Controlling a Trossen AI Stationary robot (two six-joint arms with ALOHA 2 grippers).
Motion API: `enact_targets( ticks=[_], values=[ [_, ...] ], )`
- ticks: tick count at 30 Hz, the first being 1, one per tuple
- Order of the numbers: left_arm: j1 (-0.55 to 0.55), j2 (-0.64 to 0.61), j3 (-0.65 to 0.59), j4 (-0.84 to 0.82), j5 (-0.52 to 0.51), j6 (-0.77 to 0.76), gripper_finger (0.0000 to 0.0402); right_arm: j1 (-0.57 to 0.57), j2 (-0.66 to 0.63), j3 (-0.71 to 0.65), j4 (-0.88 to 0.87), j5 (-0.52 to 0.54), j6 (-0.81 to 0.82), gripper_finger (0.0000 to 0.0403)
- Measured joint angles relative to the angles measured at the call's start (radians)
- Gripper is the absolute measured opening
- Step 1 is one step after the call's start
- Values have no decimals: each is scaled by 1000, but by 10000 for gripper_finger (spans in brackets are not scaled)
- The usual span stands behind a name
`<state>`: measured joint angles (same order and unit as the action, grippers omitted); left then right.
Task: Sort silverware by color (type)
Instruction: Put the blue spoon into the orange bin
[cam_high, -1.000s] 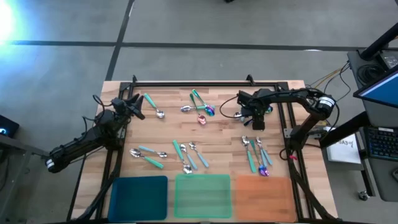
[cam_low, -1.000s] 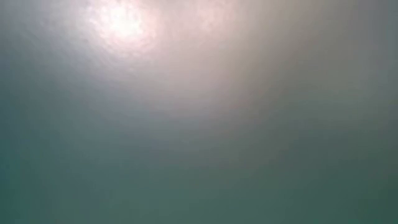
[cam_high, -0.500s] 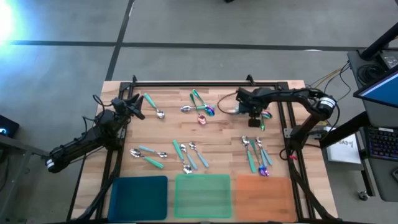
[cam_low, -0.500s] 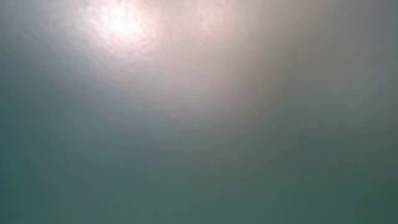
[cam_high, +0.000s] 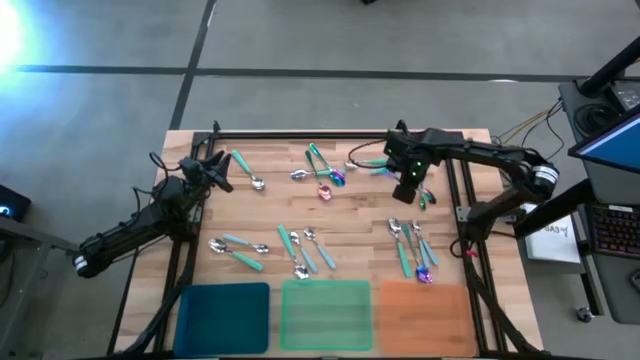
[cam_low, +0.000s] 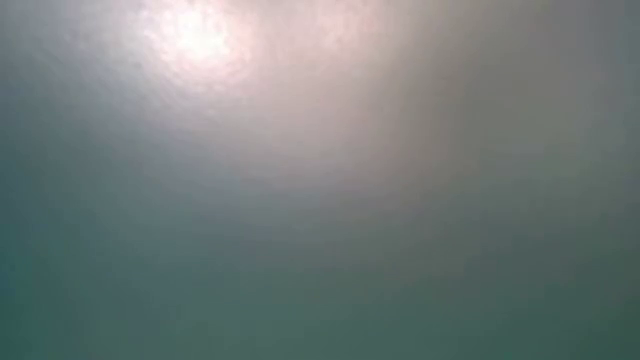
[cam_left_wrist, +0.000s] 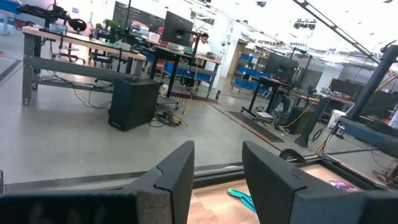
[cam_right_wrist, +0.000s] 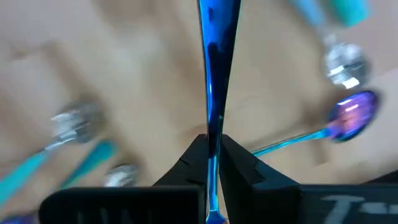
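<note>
No writing can be read. The blue tray (cam_high: 223, 316), green tray (cam_high: 326, 315) and orange tray (cam_high: 421, 314) hold nothing. Right gripper (cam_right_wrist: 213, 163), over the counter's (cam_high: 360, 215) far side, pinches an iridescent spoon (cam_right_wrist: 216, 74); left gripper's (cam_left_wrist: 217, 174) jaws stand spread.

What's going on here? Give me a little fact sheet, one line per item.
Right gripper: shut on an iridescent spoon, over the table's far right
Left gripper: open, empty, waiting at far left
Table: spoons scattered in loose groups
Blue tray: empty
Green tray: empty
Orange tray: empty
Low view: shows nothing
</note>
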<state>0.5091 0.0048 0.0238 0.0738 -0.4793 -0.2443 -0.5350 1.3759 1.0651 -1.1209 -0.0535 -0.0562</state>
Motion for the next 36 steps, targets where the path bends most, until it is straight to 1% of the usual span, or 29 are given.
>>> enact_targets(
  ticks=[3, 6, 9, 12, 16, 18, 23, 26, 29, 33, 36],
  values=[
    [0, 0, 0, 0, 0, 0, 120, 82, -59, -11, -19, -65, 87, 13],
    [0, 0, 0, 0, 0, 0, 120, 203, -136, -34, -26, -106, 213, 13],
    [0, 0, 0, 0, 0, 0, 120, 365, -197, -59, -22, -104, 383, 13],
    [0, 0, 0, 0, 0, 0, 120, 553, -235, -73, 0, -103, 575, 13],
    [0, 0, 0, 0, 0, 0, 120, 810, -244, -73, 83, -47, 822, 13],
    [0, 0, 0, 0, 0, 0, 120, 917, -235, -73, 122, -34, 935, 13],
    [0, 0, 0, 0, 0, 0, 120, 1142, -184, -73, 166, -35, 1201, 13],
    [0, 0, 0, 0, 0, 0, 120, 1235, -151, -73, 212, -60, 1326, 12],
    [0, 0, 0, 0, 0, 0, 120, 1303, -111, -73, 275, -62, 1382, 12],
    [0, 0, 0, 0, 0, 0, 120, 1345, -47, -73, 334, -64, 1416, 12],
    [0, 0, 0, 0, 0, 0, 120, 1350, 7, -73, 383, -103, 1423, 13]
  ],
)
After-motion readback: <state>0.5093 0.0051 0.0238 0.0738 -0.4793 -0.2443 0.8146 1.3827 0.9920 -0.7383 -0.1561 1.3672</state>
